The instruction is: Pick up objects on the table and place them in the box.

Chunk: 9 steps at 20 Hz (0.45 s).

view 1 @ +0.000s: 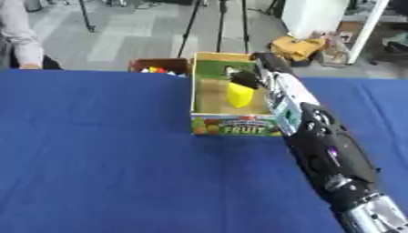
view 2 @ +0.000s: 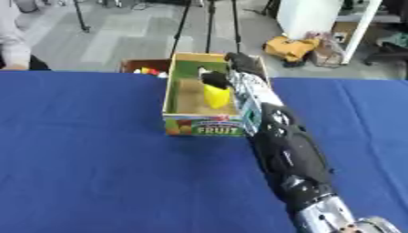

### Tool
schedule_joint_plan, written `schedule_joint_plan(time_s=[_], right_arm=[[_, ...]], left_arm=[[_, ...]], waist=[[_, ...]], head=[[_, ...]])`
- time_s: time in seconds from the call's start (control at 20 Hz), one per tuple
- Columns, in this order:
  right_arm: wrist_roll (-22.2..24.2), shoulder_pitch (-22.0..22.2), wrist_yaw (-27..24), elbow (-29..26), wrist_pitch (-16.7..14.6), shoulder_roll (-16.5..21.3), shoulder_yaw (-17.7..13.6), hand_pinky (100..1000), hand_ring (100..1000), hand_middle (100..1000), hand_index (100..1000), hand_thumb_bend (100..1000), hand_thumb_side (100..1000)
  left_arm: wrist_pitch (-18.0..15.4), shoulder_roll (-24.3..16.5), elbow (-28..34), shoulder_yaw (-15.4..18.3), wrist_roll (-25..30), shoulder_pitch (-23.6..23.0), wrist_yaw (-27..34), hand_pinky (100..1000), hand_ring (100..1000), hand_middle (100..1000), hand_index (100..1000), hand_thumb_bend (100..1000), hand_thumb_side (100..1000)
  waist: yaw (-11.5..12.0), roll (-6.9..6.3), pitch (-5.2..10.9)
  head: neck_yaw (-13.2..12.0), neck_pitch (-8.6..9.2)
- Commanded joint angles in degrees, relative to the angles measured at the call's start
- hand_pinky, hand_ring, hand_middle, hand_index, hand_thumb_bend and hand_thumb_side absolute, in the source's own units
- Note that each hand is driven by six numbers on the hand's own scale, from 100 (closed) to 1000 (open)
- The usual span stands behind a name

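An open cardboard box (view 1: 231,128) with FRUIT printed on its front stands on the blue table near the far edge. My right arm stretches up from the lower right, and my right hand (view 1: 245,78) hangs over the box's inside. Its dark fingers are curled round the top of a yellow object (view 1: 240,96), which hangs upright within the box walls. I cannot tell whether the object touches the box floor. My left hand shows in neither view.
A small brown box (view 1: 158,67) with colourful items sits just past the table's far edge, left of the fruit box. The blue tablecloth (view 1: 95,150) spreads wide on the left. A person's sleeve shows at the far left edge.
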<state>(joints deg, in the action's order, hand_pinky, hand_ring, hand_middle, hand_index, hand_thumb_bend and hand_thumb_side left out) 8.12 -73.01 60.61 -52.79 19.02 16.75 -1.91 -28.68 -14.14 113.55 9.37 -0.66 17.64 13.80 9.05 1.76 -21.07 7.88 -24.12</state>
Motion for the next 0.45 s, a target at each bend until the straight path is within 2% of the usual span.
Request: schedule_joint_plan(time_s=[0.05, 0.25, 0.35, 0.45], right_arm=[[-2.14, -0.33, -4.52, -9.22, -1.15, 3.46, 1.86, 977, 973, 702, 925, 350, 820], [-4.56, 2.17, -10.71, -21.24, -2.12, 6.03, 4.49, 968, 967, 697, 919, 315, 804], [-6.11, 3.83, -13.79, -27.59, -2.24, 7.02, 5.34, 961, 961, 692, 913, 249, 794], [-7.85, 5.72, -16.92, -33.94, -1.98, 7.88, 6.03, 946, 949, 679, 906, 131, 766]], left_arm=[[-0.01, -0.82, 1.05, 0.34, -0.53, 0.08, 0.29, 568, 816, 911, 953, 100, 1000], [-0.15, -1.2, 1.05, 0.47, -0.99, -0.14, 0.64, 566, 813, 907, 953, 100, 1000], [-0.27, -1.37, 1.05, 0.55, -1.23, -0.27, 0.82, 566, 811, 905, 952, 100, 1000], [-0.4, -1.57, 1.05, 0.63, -1.48, -0.36, 1.02, 566, 809, 902, 952, 100, 1000]], waist=[[-0.28, -0.44, 2.07], [-1.05, -0.79, 3.06], [-1.37, -1.02, 3.6], [-1.67, -1.21, 4.1]], head=[[-0.48, -0.35], [-0.96, -0.87], [-1.29, -1.09], [-1.71, -1.35]])
